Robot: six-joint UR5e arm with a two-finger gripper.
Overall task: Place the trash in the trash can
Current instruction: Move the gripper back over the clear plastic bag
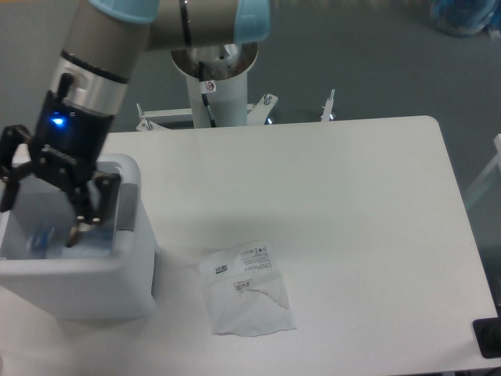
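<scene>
While the claw (43, 207) hangs spread over the boxy white bin (117, 274), the crinkled translucent bag (247, 288) lies flat

The gripper (43, 210) is hanging with fingers spread over the trash can (86, 270) at left, while the plastic bag (246, 288) is lying right of it on the table (352, 211).

A white rectangular table with rounded corners (352, 196) carries two things. At its left edge stands a white boxy plastic trash can with a thick rim and a grey side panel (117, 266) — just right of it lies a flat translucent whitish plastic bag with small black-printed stickers (246, 288), apart from the bin — near the front edge.
</scene>
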